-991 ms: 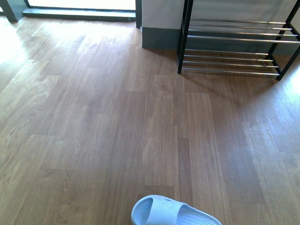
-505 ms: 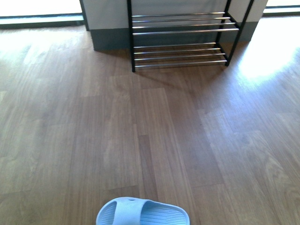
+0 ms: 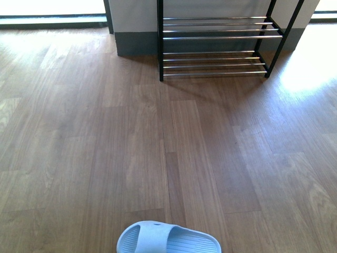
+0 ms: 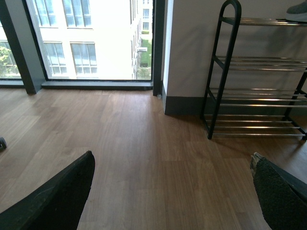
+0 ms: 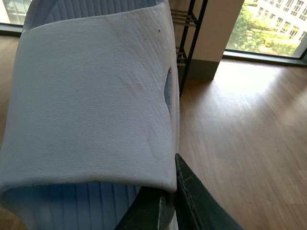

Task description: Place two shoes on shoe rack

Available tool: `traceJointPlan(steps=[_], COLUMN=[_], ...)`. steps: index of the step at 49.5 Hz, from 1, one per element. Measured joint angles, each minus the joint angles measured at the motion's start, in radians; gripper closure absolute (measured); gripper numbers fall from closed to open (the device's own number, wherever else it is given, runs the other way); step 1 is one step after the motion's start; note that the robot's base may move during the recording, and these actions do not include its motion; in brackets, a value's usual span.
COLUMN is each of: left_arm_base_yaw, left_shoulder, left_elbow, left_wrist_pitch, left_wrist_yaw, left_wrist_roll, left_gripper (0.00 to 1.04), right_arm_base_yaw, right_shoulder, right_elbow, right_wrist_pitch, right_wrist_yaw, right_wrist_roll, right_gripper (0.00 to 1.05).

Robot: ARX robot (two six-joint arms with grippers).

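Pale blue foam slide sandal [image 3: 168, 238] recorded at the lower edge of the front view, its nearer part cut off by the frame. Well apart from the shoe rack [image 3: 213, 37], with wood-plank floor [image 3: 79, 132] between.

Second sandal [image 5: 91, 96] filling most of the right wrist view, strap uppermost, hiding nearly all of the right gripper [image 5: 165, 203]. One dark finger [image 5: 194, 201] seen pressed against the strap's edge, the other mostly concealed beneath it; jaws pinching the sandal's side. Sliver of rack [image 5: 184, 18] showing past the sandal.

Left gripper [image 4: 168, 191] spread wide, floor showing between its jaws. Only the tips of its two black fingers [image 4: 53, 201] in frame.

Rack [image 4: 264, 61] set against a pale wall [image 4: 192, 48] with dark skirting [image 4: 184, 105], beside a floor-length window [image 4: 96, 38]. Top cut off in the front view, far end cut off in the left wrist view.

Contents seen: one grey shoe [image 4: 297, 13] on the top tier, only a corner of it in frame, type not determinable.

Small dark item [image 4: 1, 143] on the floor at the edge of the left wrist view, not identifiable.
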Motion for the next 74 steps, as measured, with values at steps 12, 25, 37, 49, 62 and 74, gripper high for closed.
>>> traceJointPlan(steps=[12, 25, 37, 49, 62, 74], left_arm_base_yaw=[0.000, 0.000, 0.000, 0.000, 0.001, 0.001], left_shoulder=[0.000, 0.000, 0.000, 0.000, 0.000, 0.000], left_elbow=[0.000, 0.000, 0.000, 0.000, 0.000, 0.000], left_wrist_pitch=[0.000, 0.000, 0.000, 0.000, 0.000, 0.000], left_wrist_yaw=[0.000, -0.003, 0.001, 0.001, 0.001, 0.000], left_wrist_roll=[0.000, 0.000, 0.000, 0.000, 0.000, 0.000], left_gripper=[0.09, 0.09, 0.09, 0.09, 0.09, 0.09], right_arm_base_yaw=[0.000, 0.000, 0.000, 0.000, 0.000, 0.000], right_shoulder=[0.000, 0.000, 0.000, 0.001, -0.002, -0.002], right_elbow=[0.000, 0.000, 0.000, -0.002, -0.002, -0.002], right_wrist_pitch=[0.000, 0.000, 0.000, 0.000, 0.000, 0.000], right_wrist_yaw=[0.001, -0.006, -0.002, 0.003, 0.002, 0.002], right_wrist_roll=[0.000, 0.000, 0.000, 0.000, 0.000, 0.000], right_gripper=[1.03, 1.03, 1.03, 1.03, 1.03, 1.03])
